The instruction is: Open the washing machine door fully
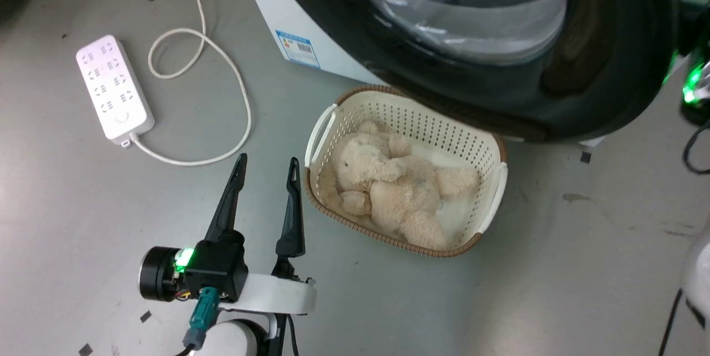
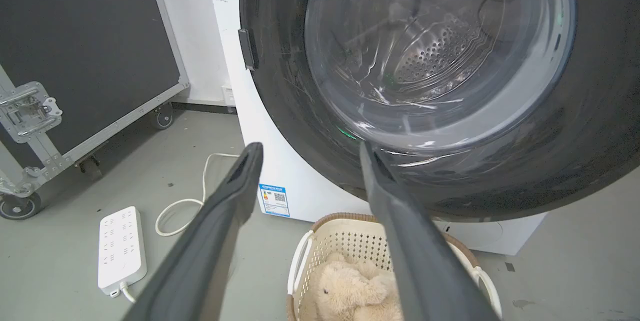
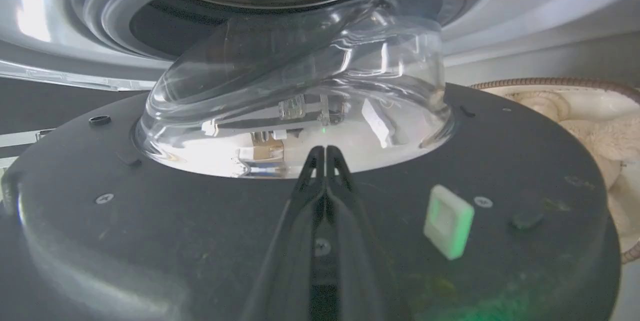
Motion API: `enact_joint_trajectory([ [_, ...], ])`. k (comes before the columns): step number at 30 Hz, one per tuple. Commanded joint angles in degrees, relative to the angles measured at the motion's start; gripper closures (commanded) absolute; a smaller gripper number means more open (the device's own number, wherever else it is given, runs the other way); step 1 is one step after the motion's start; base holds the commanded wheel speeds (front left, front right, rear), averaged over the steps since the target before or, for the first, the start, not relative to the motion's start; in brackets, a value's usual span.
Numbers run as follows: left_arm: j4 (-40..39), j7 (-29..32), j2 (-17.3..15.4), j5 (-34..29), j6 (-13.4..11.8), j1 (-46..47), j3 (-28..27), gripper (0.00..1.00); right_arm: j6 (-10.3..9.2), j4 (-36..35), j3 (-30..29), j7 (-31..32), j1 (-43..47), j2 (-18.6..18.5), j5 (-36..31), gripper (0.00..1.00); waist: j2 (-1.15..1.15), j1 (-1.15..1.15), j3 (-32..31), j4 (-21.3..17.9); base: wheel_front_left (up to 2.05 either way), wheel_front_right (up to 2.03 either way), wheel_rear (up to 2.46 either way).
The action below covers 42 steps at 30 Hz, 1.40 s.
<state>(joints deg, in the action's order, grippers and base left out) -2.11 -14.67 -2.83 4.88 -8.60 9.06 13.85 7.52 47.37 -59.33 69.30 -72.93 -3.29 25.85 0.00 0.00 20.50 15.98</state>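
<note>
Since the washing machine door already stands partly swung out above the basket, we're mid-opening: our right gripper, fingers pressed together, is at its inner face by the glass. Our left gripper hangs spread, idle. Next we'd push it outward till fully open.

no legible text, blue label with QR code on washing machine
</note>
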Motion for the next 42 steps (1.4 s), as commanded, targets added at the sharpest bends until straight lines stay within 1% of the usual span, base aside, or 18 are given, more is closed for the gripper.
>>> enact_joint_trajectory([
  [1, 0.09, -0.33, -0.05, -0.03, -0.23, -0.57, 0.06, 0.0, -0.03, 0.82, 0.14, 0.49, 1.07, 0.41, 0.87, 1.0, 0.0, 0.0, -0.97, -0.3, 0.0, 0.0, 0.0],
  [5, 0.9, -0.33, -0.05, -0.48, 0.13, -1.87, -0.19, 0.0, -0.03, 3.42, 4.97, 1.21, 5.73, 0.41, 4.77, 1.0, 0.0, 0.0, -3.76, -0.76, 0.0, 0.0, 0.0],
  [11, 1.58, -0.33, -0.05, -1.42, 0.93, -4.33, -1.21, 0.0, -0.03, 7.28, 14.84, 1.39, 11.96, 0.41, 13.73, 1.0, 0.0, 0.0, -7.67, -1.36, 0.0, 0.0, 0.0],
  [17, 2.45, -0.33, -0.05, -1.89, 1.94, -6.6, -1.75, 0.0, -0.03, 9.78, 26.83, 1.94, 17.07, 0.41, 24.37, 1.0, 0.0, 0.0, -10.35, -1.58, 0.0, 0.0, 0.0],
  [21, 3.62, -0.33, -0.06, -2.12, 2.98, -7.93, -1.46, 0.0, -0.03, 9.78, 36.57, 2.27, 20.79, 0.41, 33.4, 1.0, 0.0, 0.0, -11.52, -1.36, 0.0, 0.0, 0.0],
  [24, 4.22, -0.33, -0.07, -2.29, 3.49, -8.79, -1.37, 0.0, -0.03, 8.15, 44.77, 1.94, 24.08, 0.41, 41.23, 1.0, 0.0, 0.0, -12.2, -1.13, 0.0, 0.0, 0.0],
  [27, 4.55, -0.33, -0.06, -2.25, 3.7, -9.41, -1.48, 0.0, -0.03, 4.66, 53.62, 0.53, 28.13, 0.41, 49.25, 1.0, 0.0, 0.0, -12.67, -0.97, 0.0, 0.0, 0.0],
  [30, 5.17, -0.33, -0.06, -1.86, 4.22, -10.12, -1.42, 0.0, -0.03, 0.32, 62.4, -2.33, 32.69, 0.41, 56.37, 1.0, 0.0, 0.0, -13.11, -0.95, 0.0, 0.0, 0.0],
  [33, 5.45, -0.33, -0.06, -1.58, 4.76, -10.45, -1.46, 0.0, -0.03, -4.42, 70.05, -6.25, 36.67, 0.41, 60.95, 1.0, 0.0, 0.0, -13.37, -1.14, 0.0, 0.0, 0.0],
  [36, 5.31, -0.33, -0.06, -1.23, 5.0, -10.67, -1.93, 0.0, -0.03, -7.9, 74.62, -10.7, 39.15, 0.41, 63.33, 1.0, 0.0, 0.0, -13.53, -1.63, 0.0, 0.0, 0.0],
  [38, 5.15, -0.33, -0.06, -0.94, 5.23, -10.76, -2.43, 0.0, -0.03, -9.03, 75.7, -13.46, 39.92, 0.41, 63.77, 1.0, 0.0, 0.0, -13.73, -2.08, 0.0, 0.0, 0.0],
  [40, 5.04, -0.33, -0.11, -0.69, 5.54, -10.84, -3.12, 0.0, -0.03, -9.62, 75.48, -16.2, 40.31, 0.41, 63.45, 1.0, 0.0, 0.0, -14.06, -2.67, 0.0, 0.0, 0.0],
  [41, 4.97, -0.33, -0.22, -0.54, 5.71, -10.88, -3.58, 0.0, -0.03, -10.05, 75.06, -17.9, 40.34, 0.26, 62.77, 0.87, 0.0, 0.0, -14.26, -3.03, 0.0, 0.0, 0.0],
  [42, 4.95, -0.33, -0.37, -0.36, 5.89, -10.92, -4.12, 0.0, -0.03, -10.77, 74.56, -19.67, 40.39, -0.14, 61.94, 0.2, 0.0, 0.0, -14.48, -3.43, 0.0, 0.0, 0.0],
])
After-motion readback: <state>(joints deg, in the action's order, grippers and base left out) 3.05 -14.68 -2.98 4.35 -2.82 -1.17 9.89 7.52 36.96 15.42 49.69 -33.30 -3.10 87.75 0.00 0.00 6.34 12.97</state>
